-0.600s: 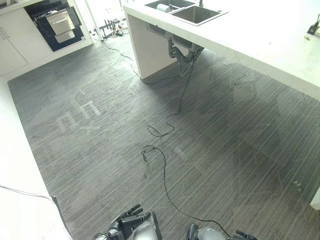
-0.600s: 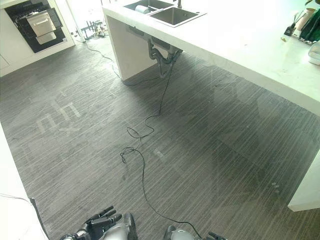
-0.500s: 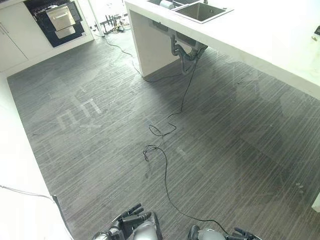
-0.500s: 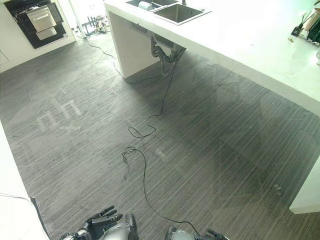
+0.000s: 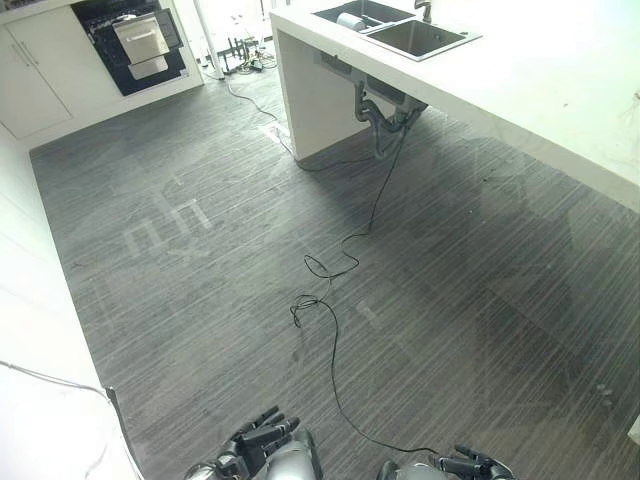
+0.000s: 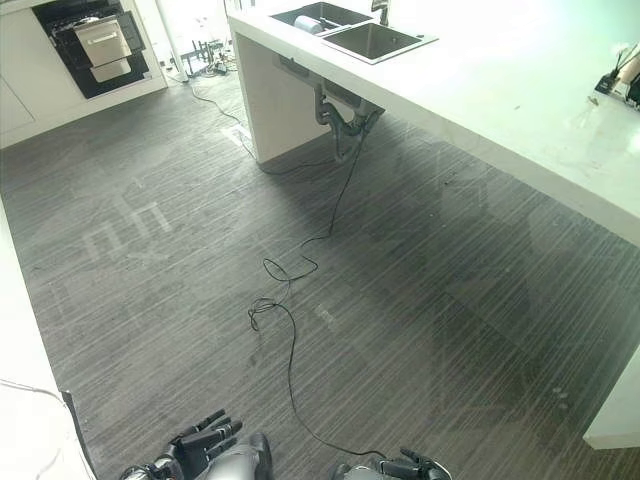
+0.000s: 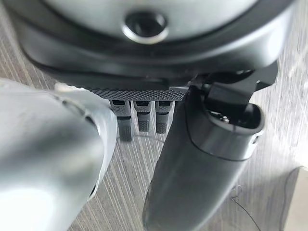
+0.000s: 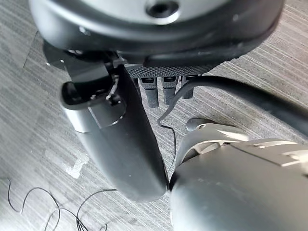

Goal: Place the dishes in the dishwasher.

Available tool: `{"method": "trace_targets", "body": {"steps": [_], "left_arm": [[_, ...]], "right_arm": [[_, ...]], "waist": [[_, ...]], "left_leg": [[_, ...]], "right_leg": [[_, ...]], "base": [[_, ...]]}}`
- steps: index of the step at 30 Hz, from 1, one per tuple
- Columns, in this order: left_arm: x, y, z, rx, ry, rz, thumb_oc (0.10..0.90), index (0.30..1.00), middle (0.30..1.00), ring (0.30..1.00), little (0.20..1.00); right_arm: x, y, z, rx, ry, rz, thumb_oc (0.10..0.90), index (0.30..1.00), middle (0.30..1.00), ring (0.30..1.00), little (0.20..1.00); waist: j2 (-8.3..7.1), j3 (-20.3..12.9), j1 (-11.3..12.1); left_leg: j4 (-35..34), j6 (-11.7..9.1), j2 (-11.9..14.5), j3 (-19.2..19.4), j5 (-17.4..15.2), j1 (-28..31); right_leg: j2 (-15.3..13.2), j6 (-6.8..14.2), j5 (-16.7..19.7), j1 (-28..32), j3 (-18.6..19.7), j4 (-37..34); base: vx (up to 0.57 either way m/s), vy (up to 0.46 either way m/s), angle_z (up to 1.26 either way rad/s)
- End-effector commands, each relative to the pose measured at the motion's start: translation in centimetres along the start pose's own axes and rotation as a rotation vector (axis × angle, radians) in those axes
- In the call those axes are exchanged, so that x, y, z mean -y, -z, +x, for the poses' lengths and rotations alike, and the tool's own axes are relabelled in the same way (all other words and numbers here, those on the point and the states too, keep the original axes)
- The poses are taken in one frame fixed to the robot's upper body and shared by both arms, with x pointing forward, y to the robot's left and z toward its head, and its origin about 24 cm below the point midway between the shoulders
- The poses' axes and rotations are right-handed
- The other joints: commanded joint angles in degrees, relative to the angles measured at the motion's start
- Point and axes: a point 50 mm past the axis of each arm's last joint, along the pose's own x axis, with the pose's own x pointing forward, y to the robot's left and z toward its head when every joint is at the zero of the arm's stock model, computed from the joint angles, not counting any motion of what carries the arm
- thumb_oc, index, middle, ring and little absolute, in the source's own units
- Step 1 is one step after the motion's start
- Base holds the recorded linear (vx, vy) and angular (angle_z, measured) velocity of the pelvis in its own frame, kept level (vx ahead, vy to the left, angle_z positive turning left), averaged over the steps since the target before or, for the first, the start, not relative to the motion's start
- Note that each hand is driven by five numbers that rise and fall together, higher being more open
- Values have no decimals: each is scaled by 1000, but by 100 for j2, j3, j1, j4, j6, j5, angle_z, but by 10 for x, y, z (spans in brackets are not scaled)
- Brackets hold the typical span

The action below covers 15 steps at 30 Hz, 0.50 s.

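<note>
Both hands hanging empty over open floor, dishwasher far off at 11 o'clock.

The left hand point(image 5: 262, 440) and the right hand point(image 5: 470, 466) are riding low at 6 o'clock with fingers relaxed and straight, holding nothing. The dishwasher point(image 5: 140, 40), its door standing open in the white cabinets point(image 5: 35, 90), is lying well apart from the fingers at 11 o'clock. A dish point(image 5: 351, 21) is sitting in the sink point(image 5: 415, 38) at 1 o'clock, set in the white counter point(image 5: 560, 80) whose edge is running along the right. Grey floor point(image 5: 220, 250) is stretching wide between, edged by a white surface point(image 5: 30, 330) at 9 o'clock.
</note>
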Motion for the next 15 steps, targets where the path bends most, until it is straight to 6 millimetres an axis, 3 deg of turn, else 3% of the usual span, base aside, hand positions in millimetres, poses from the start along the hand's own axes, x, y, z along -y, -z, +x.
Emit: {"method": "trace_targets", "body": {"steps": [1,6,10,13,15], "left_arm": [[2,60,-9,-240,15,55,800,900,900,900,900],[5,36,-2,-72,-64,160,800,900,900,900,900],[10,8,1,120,-118,253,800,900,900,900,900],[13,-3,2,185,-133,305,800,900,900,900,900],[18,-12,2,229,-150,439,800,900,900,900,900]], "right_arm": [[11,-5,-3,27,15,-17,800,900,900,900,900],[12,-8,-3,70,8,20,800,900,900,900,900],[5,-39,-5,269,-63,-1,800,900,900,900,900],[3,-49,-6,332,-81,-13,800,900,900,900,900],[0,-57,-8,381,-104,-15,800,900,900,900,900]], "waist": [[108,-151,-18],[134,-116,-4],[162,-126,-48],[171,-129,-55],[175,-130,-56]], "left_leg": [[-253,-349,-13,75,-359,-502],[-253,-369,-15,76,-317,-505],[-253,-379,-7,112,-300,-478],[-253,-377,-6,133,-292,-472],[-253,-376,-7,141,-294,-450]], "right_leg": [[159,363,-729,480,561,-229],[161,357,-711,510,539,-229],[165,363,-729,539,582,-229],[163,360,-738,557,594,-229],[169,356,-742,582,602,-229]], "base": [[0,0,0],[0,0,0],[0,0,0],[0,0,0],[16,8,0]]}}
